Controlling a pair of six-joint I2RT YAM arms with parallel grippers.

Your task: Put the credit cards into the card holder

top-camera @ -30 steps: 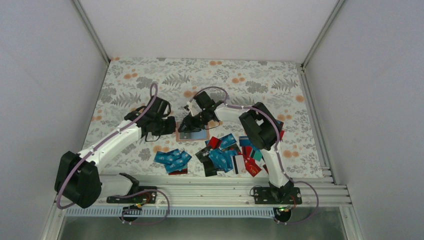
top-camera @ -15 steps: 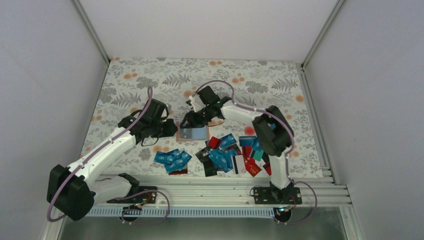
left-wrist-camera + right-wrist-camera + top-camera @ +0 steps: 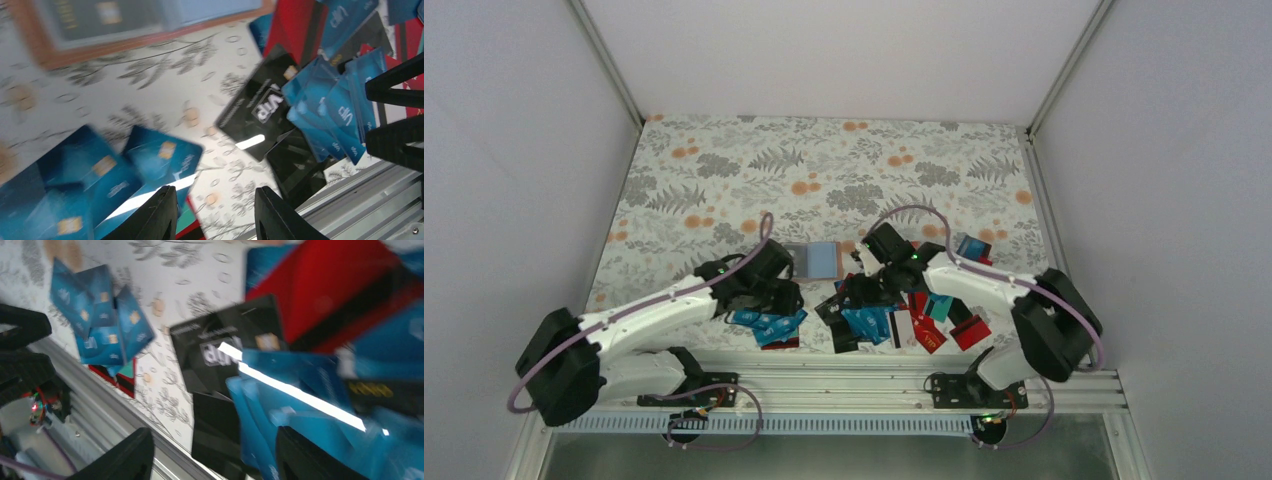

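Holder point(image 3: 812, 259) count one, flat on floral table point(image 3: 724, 160), just far of the card heaps and between the two wrists; tan rim, grey and blue faces showing inside it. Cards point(image 3: 879, 318) lie in two heaps near the front rail point(image 3: 874, 375). Left heap point(image 3: 769, 322): about four blue, plus one red and one teal edge underneath. Right heap point(image 3: 894, 320): bigger, blue, red and black overlapping, too stacked to count. One black VIP card point(image 3: 260, 112) at the left edge of right heap, face up. One red card point(image 3: 969, 330) at that heap's right end. A blue card over a red one, well apart at far right. Grippers two. Left gripper point(image 3: 217, 210) over bare cloth between the heaps, jaws apart, nothing between them. Right gripper point(image 3: 215, 460) over the left side of right heap, jaws wide apart, holding nothing; cannot tell if its tips touch the cards
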